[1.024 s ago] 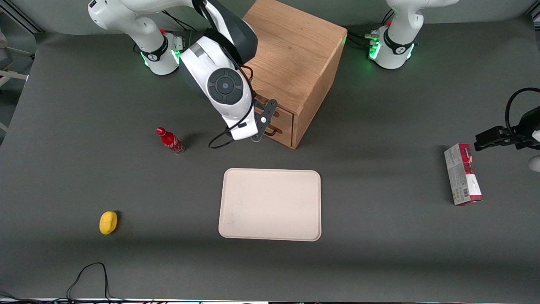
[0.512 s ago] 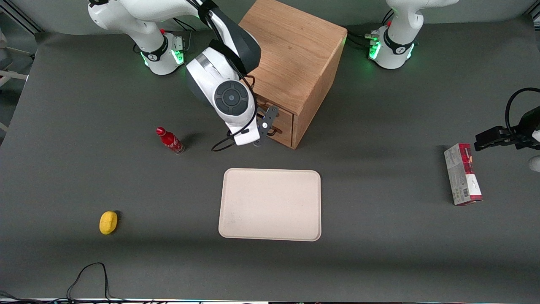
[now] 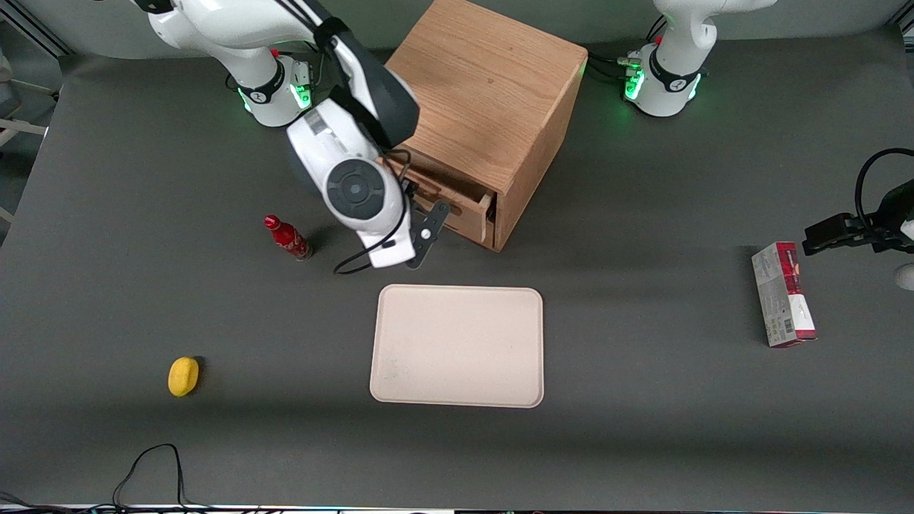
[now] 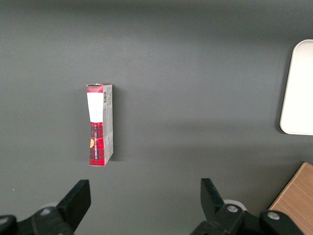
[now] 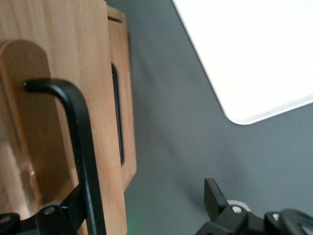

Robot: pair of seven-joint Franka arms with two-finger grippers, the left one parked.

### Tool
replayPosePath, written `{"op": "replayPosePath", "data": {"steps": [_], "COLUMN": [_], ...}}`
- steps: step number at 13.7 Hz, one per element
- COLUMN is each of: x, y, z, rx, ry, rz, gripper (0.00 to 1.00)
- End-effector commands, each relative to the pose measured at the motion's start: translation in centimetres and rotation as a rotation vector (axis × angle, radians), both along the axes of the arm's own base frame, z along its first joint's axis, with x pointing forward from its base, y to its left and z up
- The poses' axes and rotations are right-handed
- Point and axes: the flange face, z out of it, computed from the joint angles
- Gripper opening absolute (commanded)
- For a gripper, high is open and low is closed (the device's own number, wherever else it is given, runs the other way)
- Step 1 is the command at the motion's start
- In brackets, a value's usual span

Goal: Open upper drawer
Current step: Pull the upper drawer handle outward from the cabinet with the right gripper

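Front view: upper drawer [image 3: 457,203] of the cabinet [image 3: 493,100] stands partly out. Tool [image 3: 421,239], in front of it, appears hooked on the black handle [image 5: 83,147]; fingers are fully open. Advice: pull straight along the drawer's travel, avoiding twist.

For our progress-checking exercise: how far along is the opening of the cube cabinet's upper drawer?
Done: the light oak upper drawer juts partly out of the wooden cabinet. In hand: the right gripper, fingers open, straddles its black wire handle. Left: pull it farther out.
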Motion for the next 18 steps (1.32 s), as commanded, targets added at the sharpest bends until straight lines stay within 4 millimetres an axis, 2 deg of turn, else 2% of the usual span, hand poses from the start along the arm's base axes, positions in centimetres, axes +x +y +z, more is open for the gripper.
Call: {"op": "replayPosePath", "data": {"steps": [1, 5, 18], "x": [2.0, 3.3, 9.2], "y": [-1.0, -0.9, -6.4], "z": [-0.1, -1.4, -0.7], "rx": [0.015, 0.029, 0.069], "ry": [-0.012, -0.041, -0.101], "rz": [0.003, -0.011, -0.088], "gripper": [1.0, 1.0, 1.0]}}
